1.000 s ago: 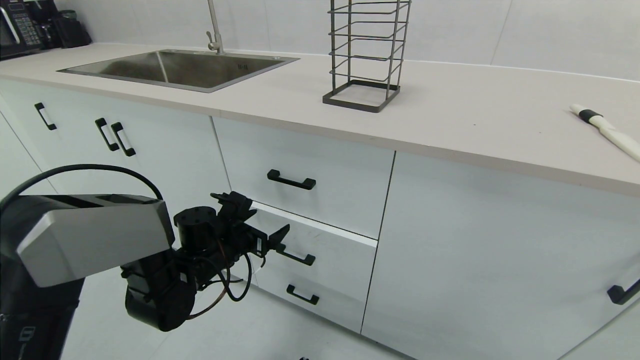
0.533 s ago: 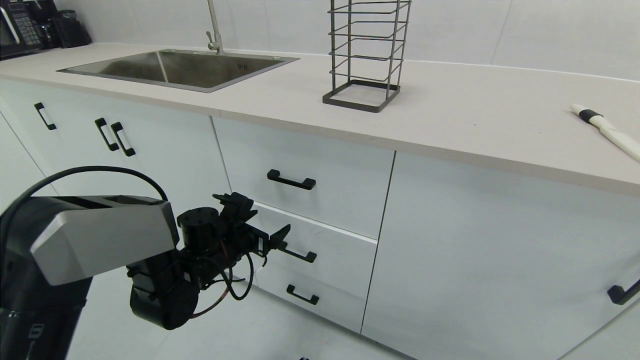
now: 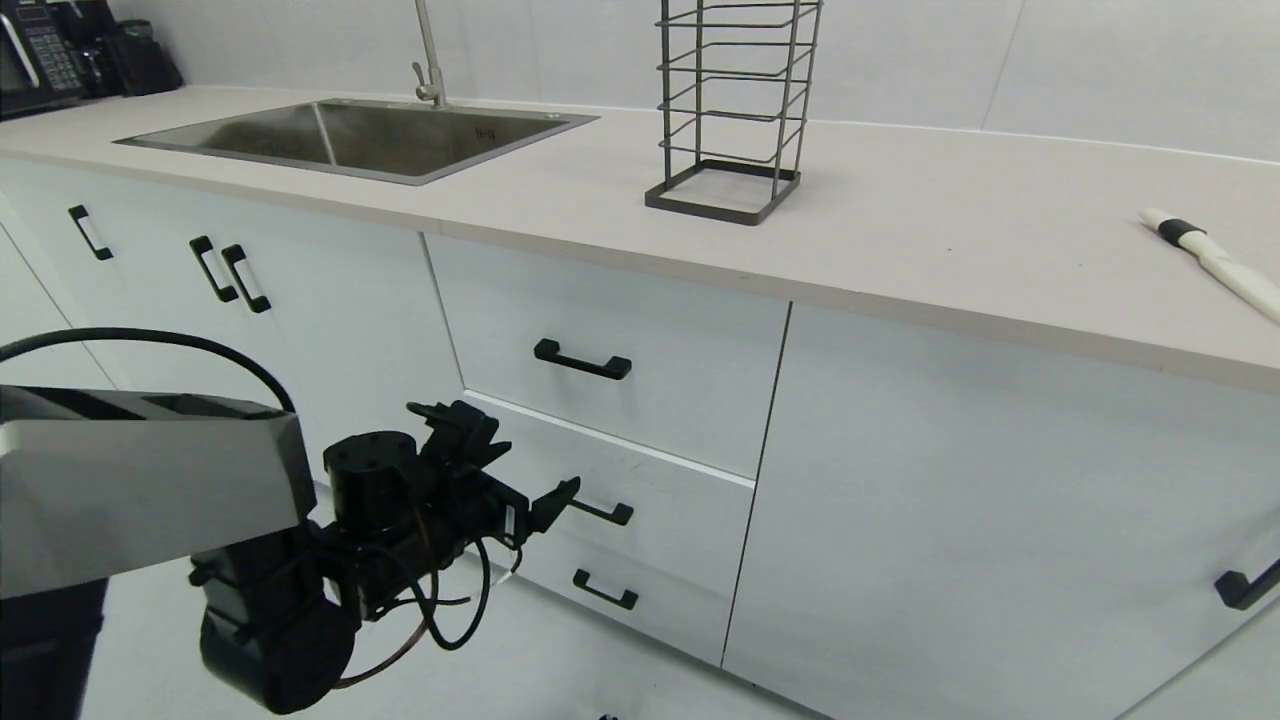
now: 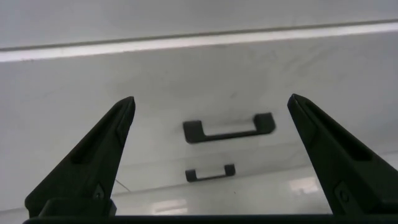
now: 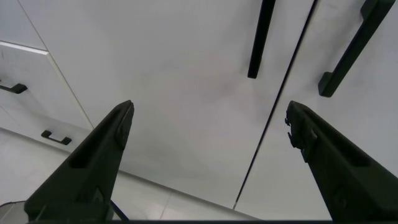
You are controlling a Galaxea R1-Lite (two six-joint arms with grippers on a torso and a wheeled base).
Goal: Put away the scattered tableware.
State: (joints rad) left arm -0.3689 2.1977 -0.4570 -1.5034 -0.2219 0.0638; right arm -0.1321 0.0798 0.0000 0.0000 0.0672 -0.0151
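Left claw (image 3: 558,498), fingers spread, at the drawer handle (image 3: 600,512); white utensil (image 3: 1210,262) on table (image 3: 900,230), 2 o'clock, well apart.

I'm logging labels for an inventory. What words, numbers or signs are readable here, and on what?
Appliance keypad: button markings too small to read.
Sink inner wall: a small dark mark, too blurred to read.
No other text can be made out.

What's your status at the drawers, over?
Left gripper open, short of middle drawer handle. Right gripper open, facing cabinet doors. White utensil lying on countertop, untouched. Nothing between left gripper and handle.
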